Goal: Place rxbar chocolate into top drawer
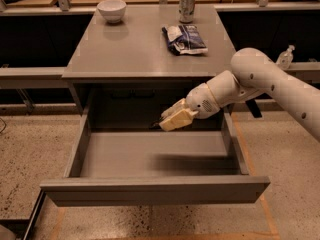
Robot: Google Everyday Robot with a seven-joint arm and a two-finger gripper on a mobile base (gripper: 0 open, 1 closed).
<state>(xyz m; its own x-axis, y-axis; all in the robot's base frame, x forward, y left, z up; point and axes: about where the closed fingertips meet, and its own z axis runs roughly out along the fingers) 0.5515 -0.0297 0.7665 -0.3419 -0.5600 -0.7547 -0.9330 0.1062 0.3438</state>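
Your single view looks down from in front of the top drawer (150, 190), fairly close, facing the table (135, 49) behind it; the gripper (169, 122) hangs over the drawer's rear.

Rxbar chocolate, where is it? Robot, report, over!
Gripper over open top drawer, near its back. Fingers shut on rxbar chocolate, only a dark tip showing. Nothing below it in the way.

On the desk (130, 49) a bowl (111, 10) sits back left, a can (187, 5) back right, a bag (185, 38) just before the can. Below, the tool (172, 120) hangs over the open top drawer's (155, 190) rear.
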